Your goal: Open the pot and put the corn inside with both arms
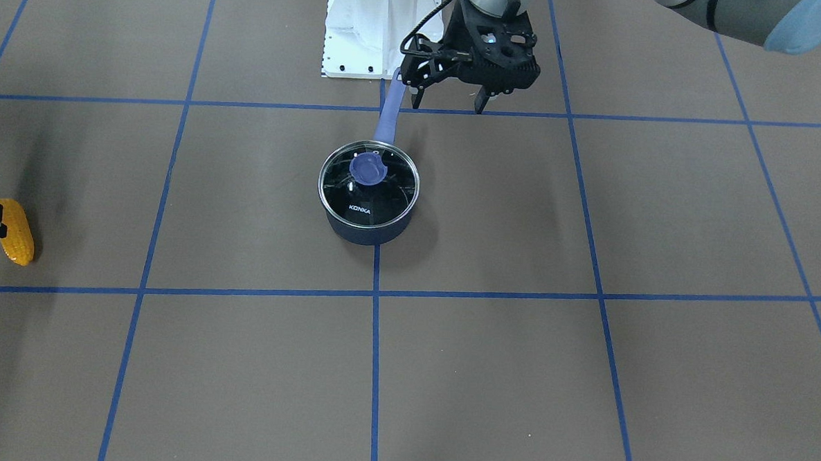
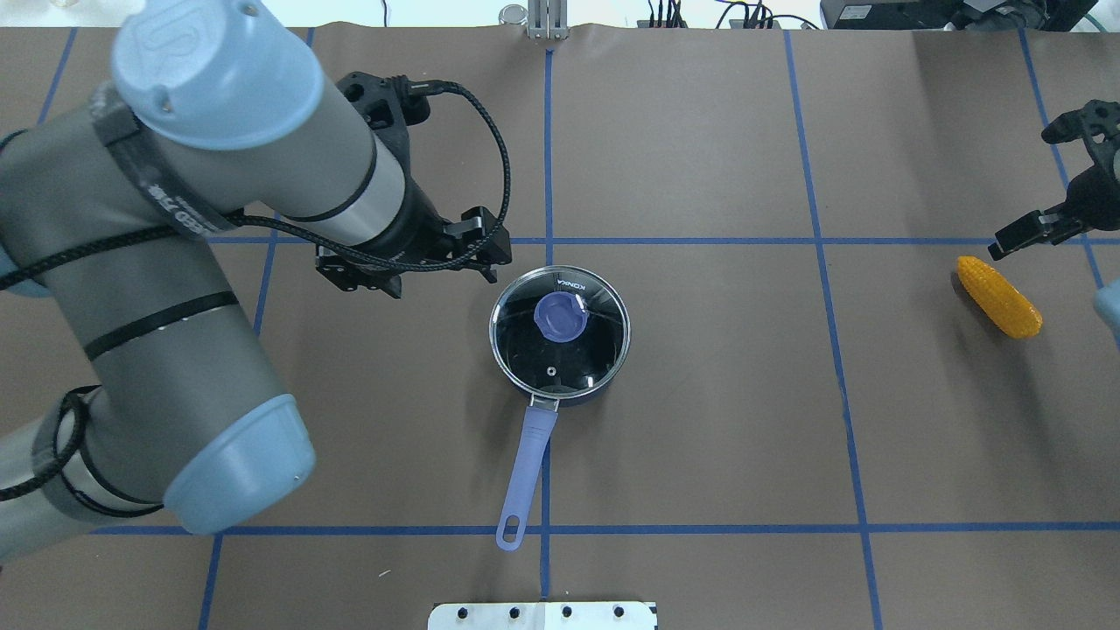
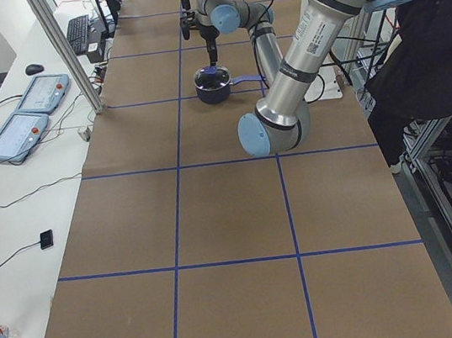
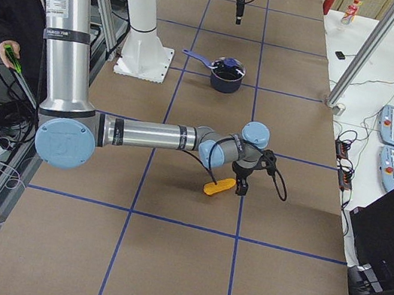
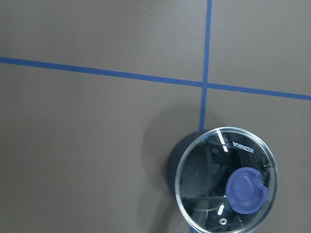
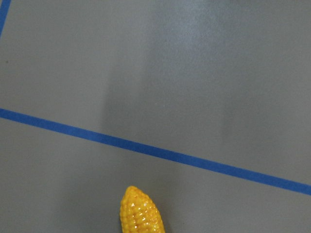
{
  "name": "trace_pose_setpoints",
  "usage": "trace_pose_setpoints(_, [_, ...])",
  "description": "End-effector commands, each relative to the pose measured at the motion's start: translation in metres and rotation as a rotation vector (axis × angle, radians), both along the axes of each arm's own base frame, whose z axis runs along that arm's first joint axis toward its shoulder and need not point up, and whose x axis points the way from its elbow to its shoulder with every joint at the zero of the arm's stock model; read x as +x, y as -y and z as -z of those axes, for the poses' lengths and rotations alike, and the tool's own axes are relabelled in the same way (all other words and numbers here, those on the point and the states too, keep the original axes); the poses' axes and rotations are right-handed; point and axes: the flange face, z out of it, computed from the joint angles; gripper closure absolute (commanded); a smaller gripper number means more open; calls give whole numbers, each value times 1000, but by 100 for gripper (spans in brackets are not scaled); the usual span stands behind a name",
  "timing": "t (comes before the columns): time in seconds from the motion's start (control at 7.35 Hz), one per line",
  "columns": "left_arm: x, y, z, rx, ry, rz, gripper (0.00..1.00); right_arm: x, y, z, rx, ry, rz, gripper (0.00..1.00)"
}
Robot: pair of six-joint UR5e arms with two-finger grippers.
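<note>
Orange-yellow corn (image 2: pixel 999 297) lies by the edge-cropped, spread, empty right jaws; left jaws gape empty beside the pot (image 2: pixel 560 350).

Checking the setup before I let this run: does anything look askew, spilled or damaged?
Nothing stands out. The pot stands upright with its lid seated flat on the rim. The corn lies whole on the table, well apart from the pot, and no spill shows.
</note>
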Motion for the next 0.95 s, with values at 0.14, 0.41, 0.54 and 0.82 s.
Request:
trace_pose_setpoints(0.14, [45, 10, 38, -31, 16, 20, 2, -25, -7, -13, 0, -29, 36, 0])
trace_pose_setpoints(0.41, [57, 19, 37, -36, 28, 17, 2, -30, -7, -13, 3, -34, 44, 3])
trace_pose_setpoints(0.54, [62, 22, 35, -36, 29, 17, 2, -32, -7, -12, 6, -33, 46, 16])
trace_pose_setpoints(0.82, [72, 29, 31, -31, 22, 19, 2, -35, -7, -17, -4, -38, 51, 34])
